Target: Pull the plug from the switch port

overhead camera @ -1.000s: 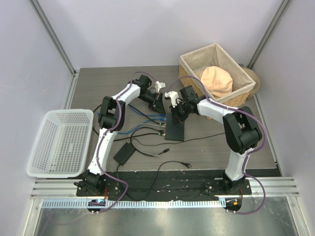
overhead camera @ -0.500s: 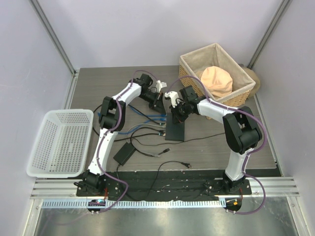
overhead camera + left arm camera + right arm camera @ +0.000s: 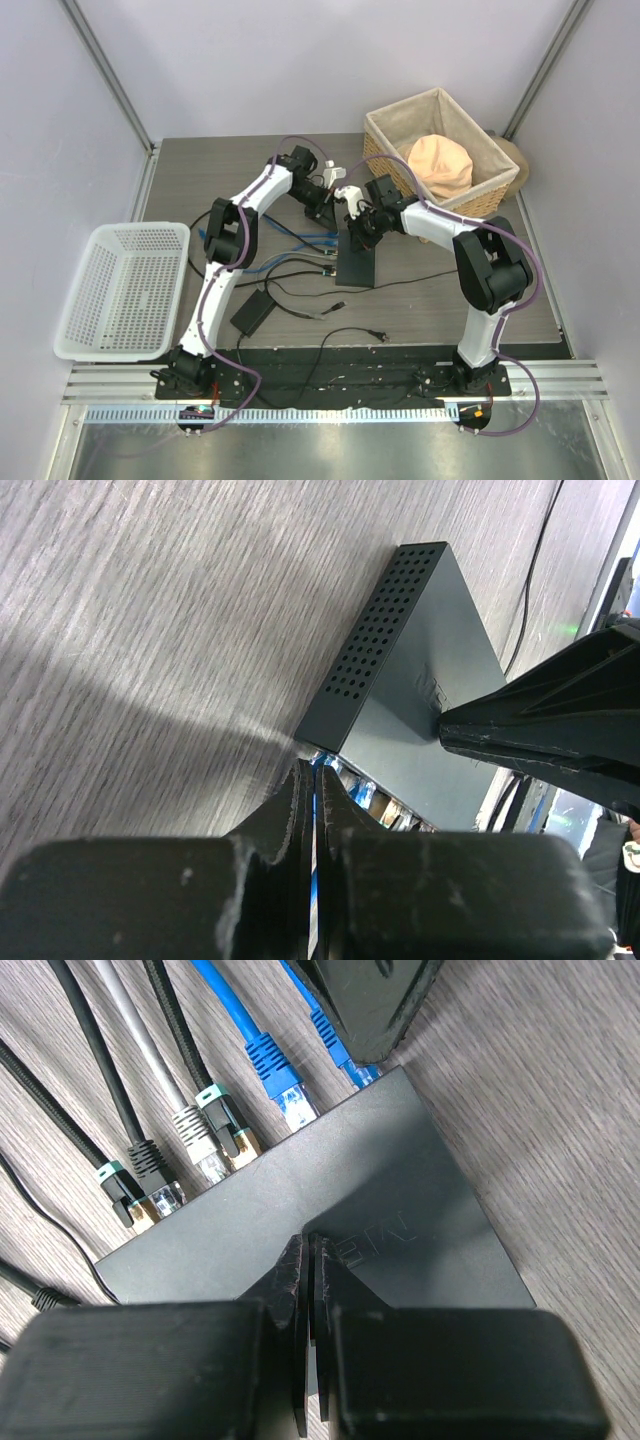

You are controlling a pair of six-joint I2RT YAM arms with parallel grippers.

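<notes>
Grey wood-grain counter (image 3: 190, 185) carries the switch (image 3: 358, 262) at its middle, between your two arms, with a row of cables plugged into its left edge. Your left pincer (image 3: 312, 776) is closed with nothing in it, its tips at the blue plug (image 3: 356, 1068) in the port at the far corner: a sliver of blue shows between the fingers in the left wrist view. Your right pincer (image 3: 308, 1250) is closed with nothing in it, its tips set down on the switch's top face, which reads as a brace.

The step in hand, as I judge it, is to open the left pincer and grip the plug. Then draw the left arm straight back along the line of the cable, away from the port edge and level with the counter — any lift or sideways twist would likely jam the plug or tip the box. Whether the latch tab is squeezed I cannot tell; if the plug resists, regrip rather than haul. Press down firmly with the right so the switch doesn't slide along. Mind the second blue plug (image 3: 275, 1068) just beside yours and the other plugs (image 3: 205, 1145) further along — none of those should come out.
</notes>
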